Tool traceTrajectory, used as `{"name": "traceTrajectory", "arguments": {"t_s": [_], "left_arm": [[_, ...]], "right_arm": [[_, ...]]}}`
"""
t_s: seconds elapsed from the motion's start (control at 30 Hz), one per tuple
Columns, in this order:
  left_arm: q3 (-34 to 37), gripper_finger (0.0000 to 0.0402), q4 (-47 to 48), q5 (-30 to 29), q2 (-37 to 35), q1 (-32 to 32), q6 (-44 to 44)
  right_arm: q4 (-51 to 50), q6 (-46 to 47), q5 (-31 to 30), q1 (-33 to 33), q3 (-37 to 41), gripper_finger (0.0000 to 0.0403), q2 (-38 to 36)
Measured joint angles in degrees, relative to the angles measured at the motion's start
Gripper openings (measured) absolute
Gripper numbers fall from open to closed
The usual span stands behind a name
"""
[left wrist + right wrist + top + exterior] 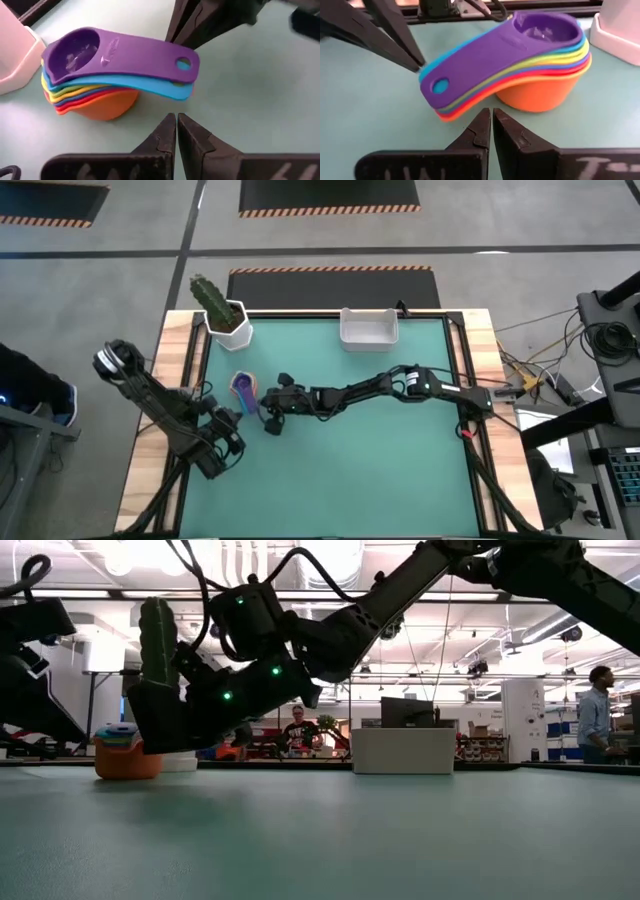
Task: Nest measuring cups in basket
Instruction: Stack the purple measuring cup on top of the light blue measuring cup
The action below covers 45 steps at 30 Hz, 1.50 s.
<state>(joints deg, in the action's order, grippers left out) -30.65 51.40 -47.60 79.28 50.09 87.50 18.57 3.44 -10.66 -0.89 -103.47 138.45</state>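
The measuring cups (243, 387) sit nested in one stack on the green desk (380, 460), purple cup on top and orange at the bottom, handles fanned out to one side. The stack stands near the white pot (231, 328) holding the cactus (210, 297), well apart from the basket (369, 328) at the far edge of the desk. The basket appears empty.

The right hand (491, 120) is stretched across the desk and sits just beside the handle ends of the stack, fingers pressed together and holding nothing. The left hand (176, 125) approaches from the opposite side, also closed with nothing between its fingers — its tips point at the handles from close by. Neither hand touches the cups in the wrist views.

Judgement: nesting is complete, but transfer to the basket is not yet done. Both hands face the handles because the protruding handle fan offers the only thin, graspable edge — the round bowls are too wide. A hand must open before any grasp. Risk: pinching only the top handles may lift the upper cups and leave the rest behind.
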Motion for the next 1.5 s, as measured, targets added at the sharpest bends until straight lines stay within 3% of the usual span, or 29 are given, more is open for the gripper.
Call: {"name": "traceTrajectory", "arguments": {"t_s": [0.4, 0.73, 0.93, 1.13, 1.5], "left_arm": [[2.2, 0.0000, -3.4, -5.1, 4.1, -0.5, 1.8], [0.7, 0.0000, -3.4, -5.4, 4.7, -0.4, 1.3], [0.7, 0.0000, -3.4, -5.4, 4.7, -0.4, 1.3], [0.7, 0.0000, -3.4, -5.9, 4.7, -0.4, 1.3], [0.6, 0.0000, -3.2, -4.9, 4.7, -0.4, 1.3]], "right_arm": [[0.0, -0.7, -0.1, -1.5, -1.2, 0.0009, 0.0], [-5.1, -1.2, -7.8, -1.4, -1.3, 0.0009, -0.2], [-4.4, -1.2, -7.8, -1.9, -1.3, 0.0009, -1.2], [-1.9, -2.0, -3.0, -3.0, -1.3, 0.0009, -1.4], [-6.2, -4.6, -8.1, -3.2, -1.3, 0.0009, -1.9]]}}
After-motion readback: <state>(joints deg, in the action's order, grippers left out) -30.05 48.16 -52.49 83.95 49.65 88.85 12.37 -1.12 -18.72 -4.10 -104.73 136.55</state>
